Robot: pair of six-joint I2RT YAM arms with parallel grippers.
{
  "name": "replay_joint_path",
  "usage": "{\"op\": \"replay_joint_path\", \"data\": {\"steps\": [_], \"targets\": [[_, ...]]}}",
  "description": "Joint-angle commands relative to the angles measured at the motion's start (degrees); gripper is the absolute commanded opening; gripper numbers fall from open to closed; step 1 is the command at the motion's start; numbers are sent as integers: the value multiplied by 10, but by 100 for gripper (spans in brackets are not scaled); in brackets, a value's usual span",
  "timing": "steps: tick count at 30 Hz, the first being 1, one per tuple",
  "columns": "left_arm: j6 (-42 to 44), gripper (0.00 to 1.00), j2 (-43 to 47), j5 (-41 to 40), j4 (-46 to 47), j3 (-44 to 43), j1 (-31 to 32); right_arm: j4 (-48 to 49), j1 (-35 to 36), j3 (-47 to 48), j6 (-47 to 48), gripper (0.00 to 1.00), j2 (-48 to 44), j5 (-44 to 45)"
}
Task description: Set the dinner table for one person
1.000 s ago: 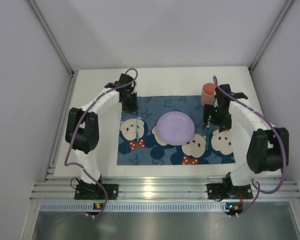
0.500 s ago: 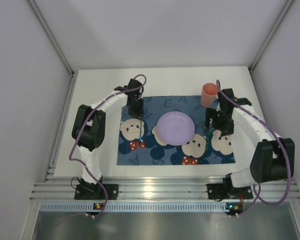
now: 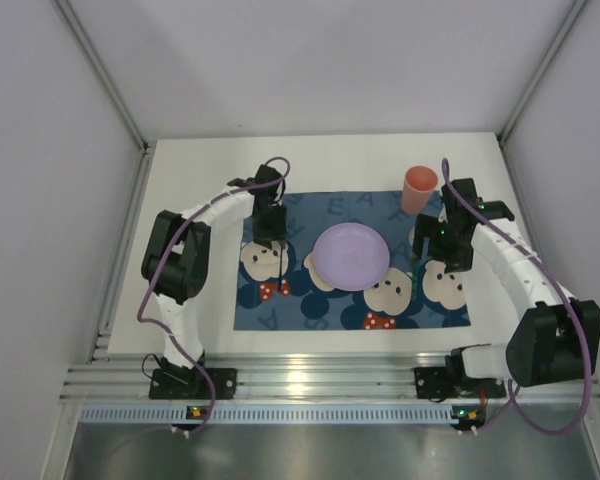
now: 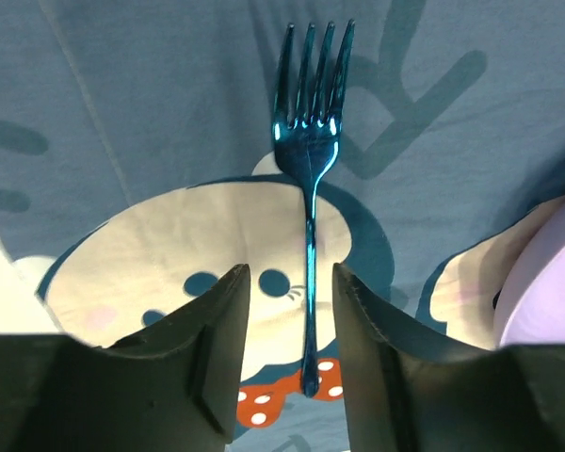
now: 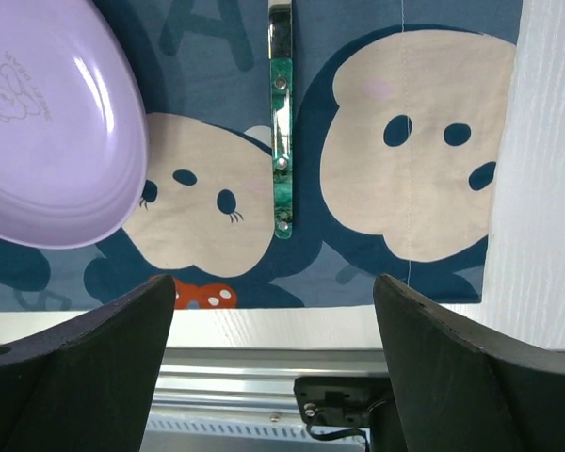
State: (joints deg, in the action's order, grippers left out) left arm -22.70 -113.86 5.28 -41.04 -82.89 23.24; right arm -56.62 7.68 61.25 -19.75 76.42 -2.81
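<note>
right end effector (image 5: 273, 290) drew outward, open like left end effector (image 4: 292, 278); fork (image 4: 309, 160) beside plate (image 3: 350, 256).

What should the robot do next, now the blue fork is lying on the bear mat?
Probably lift both claws up and back, away from the mat. The left claw is open, with the fork lying flat below it. The right claw is open above the green-handled utensil. The plate and cup are set, so nothing seems left to grab.
</note>
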Motion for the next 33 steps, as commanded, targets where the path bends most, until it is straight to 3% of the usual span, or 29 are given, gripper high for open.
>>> {"op": "replay_joint_path", "data": {"steps": [1,9,12,15,16,17,18,19,21,23,26,30,33], "targets": [[-10,47,71,-40,-1,3,1,-9,-5,-5,-9,87,-36,-2],[-19,46,198,-112,74,36,1,-6,13,13,1,100,-107,-72],[-20,45,229,-141,101,50,2,-3,30,33,1,100,-135,-77],[-1,44,338,-213,247,147,21,47,58,38,-8,100,-212,-51],[16,44,379,-251,310,243,31,69,68,29,-13,100,-238,-44],[62,48,465,-289,483,301,63,90,72,15,-27,100,-293,-35],[94,55,503,-320,569,420,78,142,73,-28,-29,100,-323,-38],[166,97,537,-323,664,479,86,171,72,-53,-31,100,-387,-43],[221,99,603,-309,837,601,91,250,72,-129,-30,100,-451,-57],[230,99,634,-356,826,621,90,287,72,-170,-28,100,-540,-55],[253,99,651,-393,722,615,90,324,72,-223,-22,100,-631,-43],[304,99,674,-429,757,671,81,325,73,-238,-11,100,-673,-58],[278,99,669,-402,751,717,32,308,72,-217,-11,100,-659,-79]]}}
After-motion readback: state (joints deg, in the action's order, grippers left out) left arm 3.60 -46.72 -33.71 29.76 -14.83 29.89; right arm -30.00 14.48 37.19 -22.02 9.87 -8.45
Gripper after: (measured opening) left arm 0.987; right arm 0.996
